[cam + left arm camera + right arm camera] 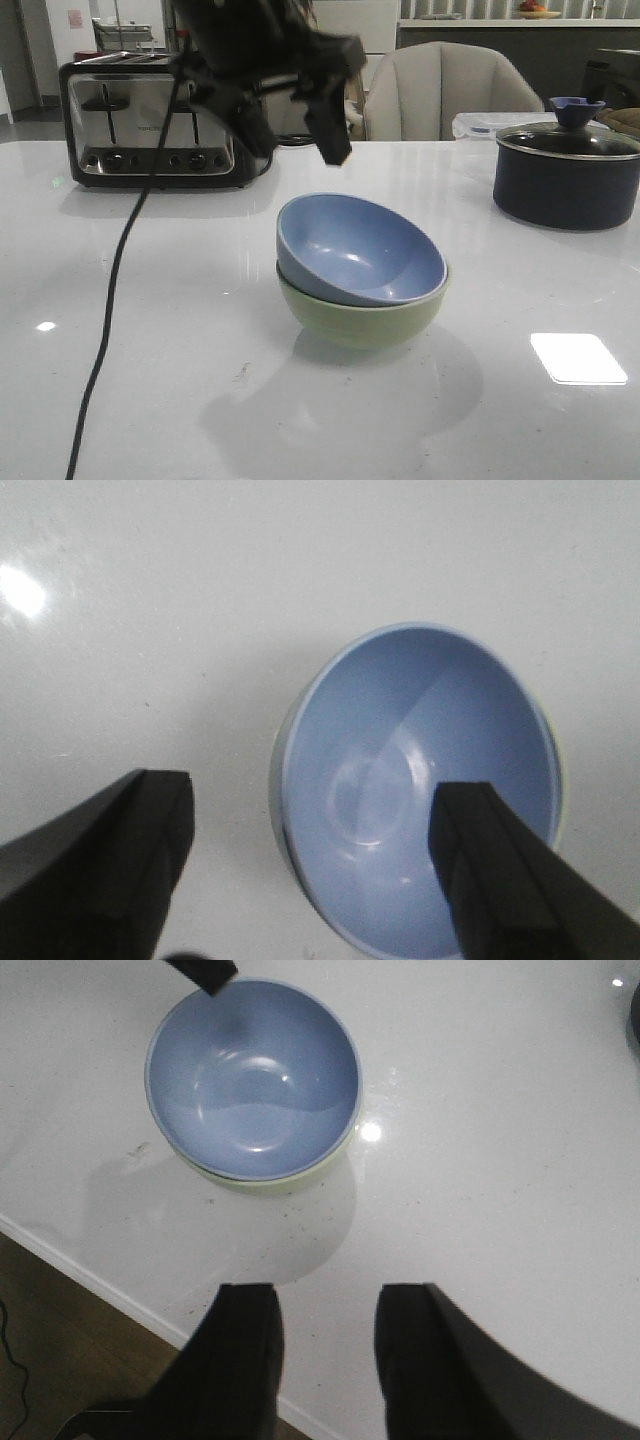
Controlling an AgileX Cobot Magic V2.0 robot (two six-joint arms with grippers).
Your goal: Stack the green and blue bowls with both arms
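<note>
The blue bowl (pixel 355 250) sits tilted inside the green bowl (pixel 360 325) at the middle of the white table. From above, the blue bowl (pixel 255 1075) hides all but a thin crescent of the green bowl (pixel 270 1182). My left gripper (pixel 325 120) hangs open above and just behind the pair, holding nothing. In the left wrist view the left gripper (pixel 310 785) is wide open over the blue bowl (pixel 430 760). My right gripper (pixel 327 1290) is open and empty, high over the table's near edge, and out of the front view.
A black-and-steel toaster (pixel 150 120) stands at the back left. A dark lidded pot (pixel 565 175) is at the back right, with a clear container (pixel 480 122) and a chair (pixel 445 90) behind. A black cable (pixel 110 300) hangs in front of the table's left side.
</note>
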